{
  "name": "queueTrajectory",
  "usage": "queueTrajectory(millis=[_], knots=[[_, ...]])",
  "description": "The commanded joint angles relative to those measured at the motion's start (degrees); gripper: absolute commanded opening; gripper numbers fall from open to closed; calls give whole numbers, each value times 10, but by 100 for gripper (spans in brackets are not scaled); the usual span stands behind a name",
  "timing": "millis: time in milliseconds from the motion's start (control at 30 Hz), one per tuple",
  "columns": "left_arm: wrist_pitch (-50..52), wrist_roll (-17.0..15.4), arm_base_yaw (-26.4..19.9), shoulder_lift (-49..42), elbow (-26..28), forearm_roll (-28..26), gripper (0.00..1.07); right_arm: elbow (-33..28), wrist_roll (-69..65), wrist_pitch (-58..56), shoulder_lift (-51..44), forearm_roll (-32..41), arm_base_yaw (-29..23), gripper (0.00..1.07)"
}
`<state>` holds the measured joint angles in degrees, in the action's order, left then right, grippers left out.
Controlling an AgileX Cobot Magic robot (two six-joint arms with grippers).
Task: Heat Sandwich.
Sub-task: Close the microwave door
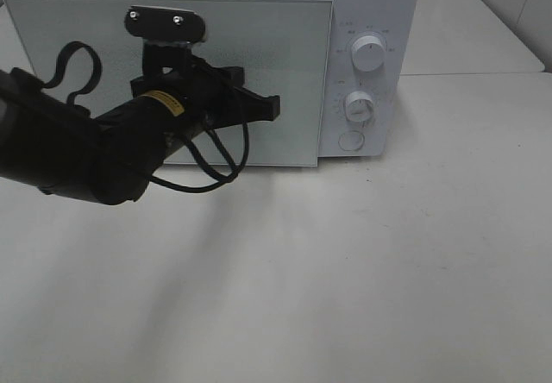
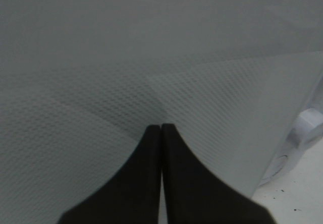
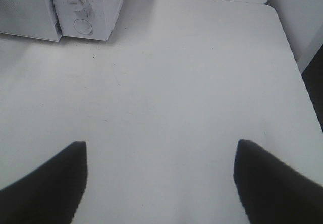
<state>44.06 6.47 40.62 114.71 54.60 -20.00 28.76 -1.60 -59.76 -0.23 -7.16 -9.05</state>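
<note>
The white microwave [image 1: 371,21] stands at the back of the table, and its grey door [image 1: 285,72] lies across the front, closed or nearly so. My left gripper [image 1: 274,107] is shut with nothing between its fingers. In the left wrist view its tips [image 2: 161,128] are right up against the dotted door panel [image 2: 151,42]. Low above bare table, my right gripper [image 3: 160,143] is open and empty, and it does not show in the exterior high view. The sandwich is hidden.
On the microwave's right panel are two round knobs [image 1: 369,53] [image 1: 359,105] and a round button [image 1: 351,140]. The white table [image 1: 388,271] stretches in front of the oven. A seam to a second table runs behind on the right [image 1: 483,72].
</note>
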Motion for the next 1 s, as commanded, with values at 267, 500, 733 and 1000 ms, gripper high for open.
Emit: queueTrajectory(millis=[267, 500, 733, 1000], knots=[[-30, 11, 3, 39, 113, -13, 0, -1, 3, 6, -15, 1, 4, 76], [-48, 58, 2, 52, 150, -72, 0, -1, 3, 6, -15, 1, 4, 76], [-60, 80, 6, 51, 151, -77, 0, -1, 3, 6, -15, 1, 4, 76], [-73, 80, 6, 49, 150, -77, 0, -1, 3, 6, -15, 1, 4, 76]])
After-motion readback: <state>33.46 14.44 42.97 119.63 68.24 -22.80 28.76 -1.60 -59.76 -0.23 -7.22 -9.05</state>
